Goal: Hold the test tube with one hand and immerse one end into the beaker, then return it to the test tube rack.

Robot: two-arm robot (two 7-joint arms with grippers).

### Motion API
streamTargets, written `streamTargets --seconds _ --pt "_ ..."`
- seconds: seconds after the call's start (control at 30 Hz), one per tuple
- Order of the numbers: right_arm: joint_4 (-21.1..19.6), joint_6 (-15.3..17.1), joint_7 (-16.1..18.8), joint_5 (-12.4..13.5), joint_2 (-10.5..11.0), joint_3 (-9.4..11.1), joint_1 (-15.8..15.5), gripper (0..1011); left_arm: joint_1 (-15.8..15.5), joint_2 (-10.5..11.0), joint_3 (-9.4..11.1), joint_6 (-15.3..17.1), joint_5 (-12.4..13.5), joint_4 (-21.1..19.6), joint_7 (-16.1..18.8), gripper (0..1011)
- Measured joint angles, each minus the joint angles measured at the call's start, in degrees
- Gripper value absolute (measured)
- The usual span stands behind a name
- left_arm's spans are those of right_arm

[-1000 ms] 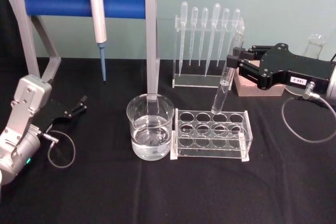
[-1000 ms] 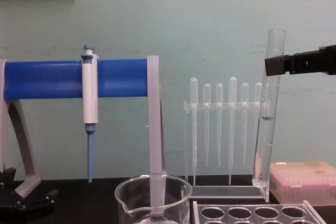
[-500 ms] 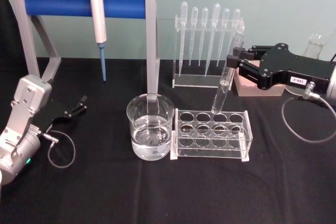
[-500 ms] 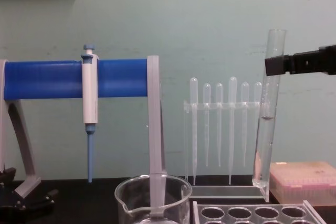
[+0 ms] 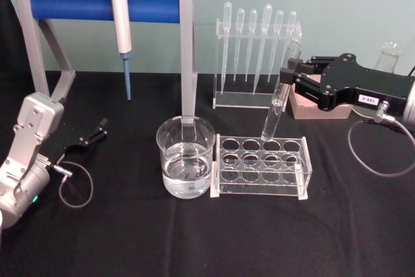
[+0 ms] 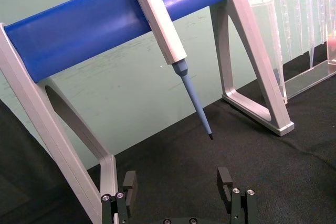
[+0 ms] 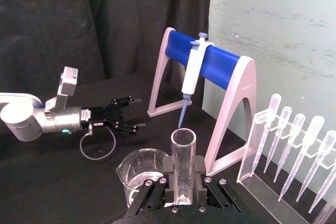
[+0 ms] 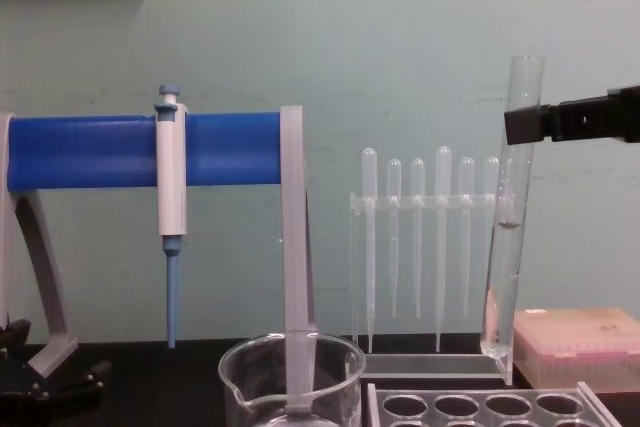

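fingers (image 6: 225, 178) of the left gripper (image 5: 99, 130) stand spread apart with nothing between them, low over the black table (image 5: 130, 238) at the left. beaker (image 5: 186, 160) of clear liquid sits mid-table, with the clear rack (image 5: 260, 168) just beside it on the right. test tube (image 5: 279, 95) hangs tilted above the rack's far row, its upper part clamped in the right gripper (image 5: 289, 77).
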Motion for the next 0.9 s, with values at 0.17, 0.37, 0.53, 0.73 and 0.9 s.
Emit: streamTargets --seconds 0.17,0.37,0.53,0.73,0.9 --pt "0.0 0.0 0.0 0.0 0.0 0.0 0.0 221 0.0 0.0 0.0 0.0 0.0 0.0 0.0 1000" --pt "0.0 0.0 0.0 0.0 0.0 0.0 0.0 221 0.0 0.0 0.0 0.0 0.0 0.0 0.0 1000" --pt "0.0 0.0 0.0 0.0 0.0 0.0 0.0 221 0.0 0.0 0.0 0.0 0.0 0.0 0.0 1000" --pt "0.0 0.0 0.0 0.0 0.0 0.0 0.0 221 0.0 0.0 0.0 0.0 0.0 0.0 0.0 1000" --pt "0.0 0.0 0.0 0.0 0.0 0.0 0.0 221 0.0 0.0 0.0 0.0 0.0 0.0 0.0 1000"
